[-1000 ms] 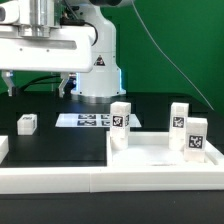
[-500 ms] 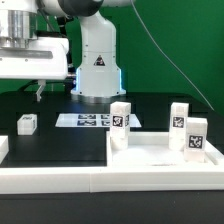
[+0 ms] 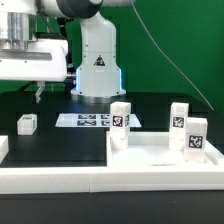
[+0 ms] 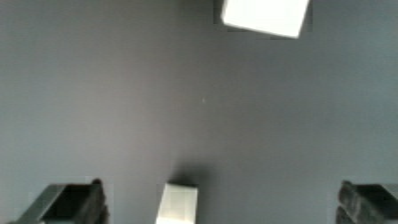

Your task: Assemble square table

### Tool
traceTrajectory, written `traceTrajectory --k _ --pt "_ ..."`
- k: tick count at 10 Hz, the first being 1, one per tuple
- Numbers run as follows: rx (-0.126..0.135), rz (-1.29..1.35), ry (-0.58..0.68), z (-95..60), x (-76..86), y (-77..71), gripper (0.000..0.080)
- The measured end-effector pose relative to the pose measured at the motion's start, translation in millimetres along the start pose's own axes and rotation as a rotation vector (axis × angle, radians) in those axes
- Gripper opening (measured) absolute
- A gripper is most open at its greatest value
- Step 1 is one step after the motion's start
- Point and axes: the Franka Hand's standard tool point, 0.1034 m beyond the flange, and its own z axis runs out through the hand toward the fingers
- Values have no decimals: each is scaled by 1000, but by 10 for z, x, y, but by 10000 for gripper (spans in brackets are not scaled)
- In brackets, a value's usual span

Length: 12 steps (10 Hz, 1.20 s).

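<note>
1. The arm hung over the far part of the dark surface, toward the exterior view's left, with its base standing behind the marker board.
2. The tool was released: in the wrist view its two dark fingers stood wide apart with a white piece in view between them.
3. The square tabletop lay at the near side of the surface, toward the exterior view's right, with its raised rim facing up.
4. Three white tagged legs stood upright at the tabletop: one leg at its far corner on the exterior view's left, a second leg at the far side on the right, and a third leg just in front of the second.
5. A fourth, small block leg lay apart on the surface at the exterior view's left, below the arm.
6. A long white rail ran along the near edge.
7. The wrist view showed a white piece at one edge of the picture and another white piece between the fingers' level; which parts they were could not be told.
</note>
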Motion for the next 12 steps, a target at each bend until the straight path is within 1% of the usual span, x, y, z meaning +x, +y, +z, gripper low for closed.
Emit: traceTrajectory --k 1,3,4,6,7,8,9,10,11,12 --pt "-3 -3 -13 60 -64 -26 649" --pt "-25 -12 -30 166 -154 14 649" --pt "-27 -6 -40 204 -195 32 649" --pt "-16 3 -51 210 -176 -4 649" --pt "-17 6 -51 211 -185 6 649" --pt "-1 25 -72 229 -188 -36 649" --pt "27 26 -123 250 -164 -104 649" --pt "58 25 -185 252 -138 -118 649" --pt "75 40 -229 299 -148 -116 649" --pt "100 46 -291 328 -173 -143 649"
